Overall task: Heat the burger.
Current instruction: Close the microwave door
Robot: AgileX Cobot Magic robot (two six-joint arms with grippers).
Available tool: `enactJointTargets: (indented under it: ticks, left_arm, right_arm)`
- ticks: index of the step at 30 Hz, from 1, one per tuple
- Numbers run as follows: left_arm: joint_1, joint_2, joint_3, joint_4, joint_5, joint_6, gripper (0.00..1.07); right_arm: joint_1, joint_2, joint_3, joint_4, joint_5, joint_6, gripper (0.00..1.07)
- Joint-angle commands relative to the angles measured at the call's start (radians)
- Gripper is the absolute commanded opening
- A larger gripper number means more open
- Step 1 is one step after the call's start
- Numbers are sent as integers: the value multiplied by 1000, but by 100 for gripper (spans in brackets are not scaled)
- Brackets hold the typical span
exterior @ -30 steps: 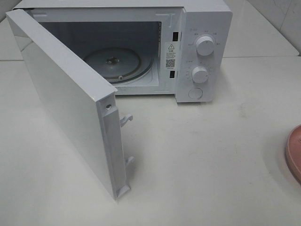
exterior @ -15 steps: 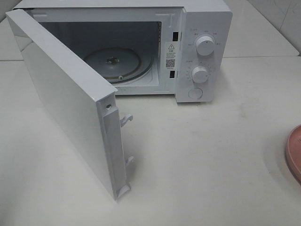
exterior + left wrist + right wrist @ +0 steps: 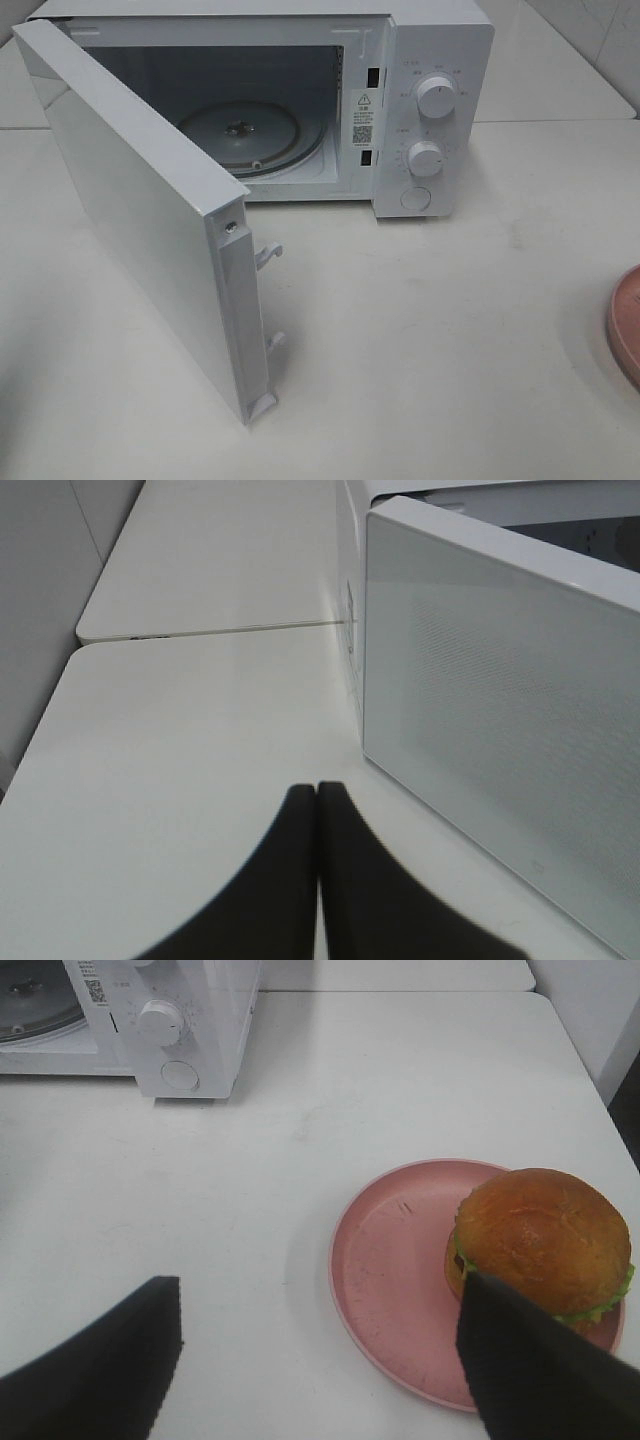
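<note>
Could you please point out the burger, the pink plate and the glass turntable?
Golden-brown burger (image 3: 545, 1235), right wrist view, top bun.
Round pink plate (image 3: 385, 1260), right wrist view, bare inner surface.
Round glass turntable (image 3: 245, 135), exterior high view, centre hub.

A white sticker (image 3: 362, 116) with a warning triangle, small print and a QR code is seen on the microwave (image 3: 440, 60) door frame; its text is too small to be read. Faint markings around the two dials (image 3: 436, 97) are illegible. Nothing else readable.

Microwave (image 3: 420, 110) at table's (image 3: 450, 350) back, door (image 3: 140, 215) swung open leftward, plate (image 3: 385, 1275) right, burger (image 3: 545, 1245) on it.
</note>
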Motion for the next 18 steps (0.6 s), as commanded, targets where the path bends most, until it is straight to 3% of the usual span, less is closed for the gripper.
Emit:
enactJointTargets:
  ticks: [1,5,11,18]
  left_arm:
    - [2,-1,32,-34,-96,9,0]
    - [2,-1,145,-60,-307,8,0]
    - [2,13,231,-60,-474,-6,0]
    - [2,93,246,-40,-526,-22,0]
  right_arm:
    - [-5,-31,3,3,2,-4,75]
    - [-5,-31,3,3,2,-4,75]
    - [-5,-31,3,3,2,-4,75]
    - [-5,-31,3,3,2,-4,75]
